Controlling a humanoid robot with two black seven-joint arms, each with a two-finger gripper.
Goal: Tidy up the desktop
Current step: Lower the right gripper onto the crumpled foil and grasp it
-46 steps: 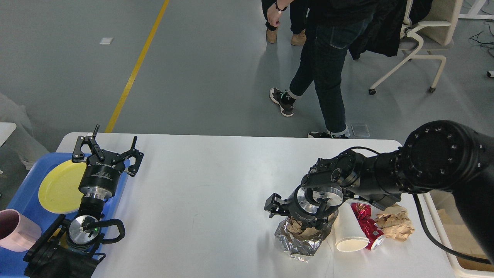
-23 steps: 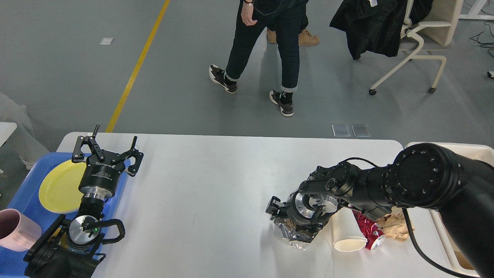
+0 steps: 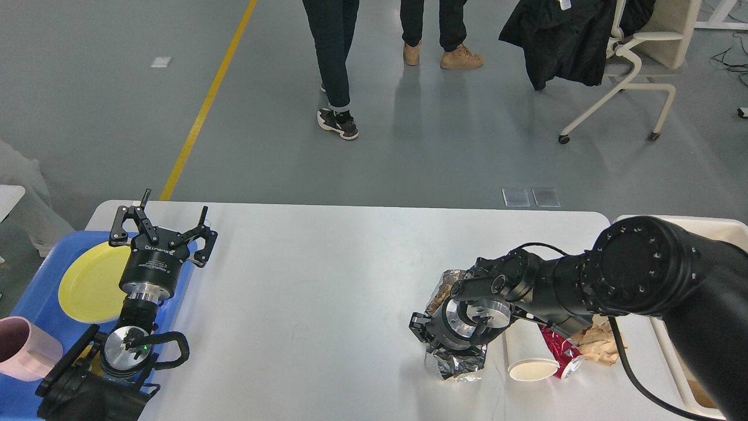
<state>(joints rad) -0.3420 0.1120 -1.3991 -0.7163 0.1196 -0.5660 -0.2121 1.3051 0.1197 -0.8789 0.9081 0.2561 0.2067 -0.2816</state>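
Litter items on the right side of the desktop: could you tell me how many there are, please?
4: crumpled foil under the right gripper, a paper cup beside it, a crushed red can, then crumpled brown paper. The arm may hide more.

Bright, even overhead light, with soft glare on the white worktop [image 3: 327, 280] and pale reflections on the floor [image 3: 409, 146]. Sharp throughout. Faint shadows under the right arm [image 3: 584, 280].

One marking: white lettering on the black body of the left gripper [image 3: 162, 231], just behind its spread fingers, seen upside down and too small to read for sure. The crushed red can [image 3: 556, 349] beside the right gripper [image 3: 435, 336] shows print, illegible.
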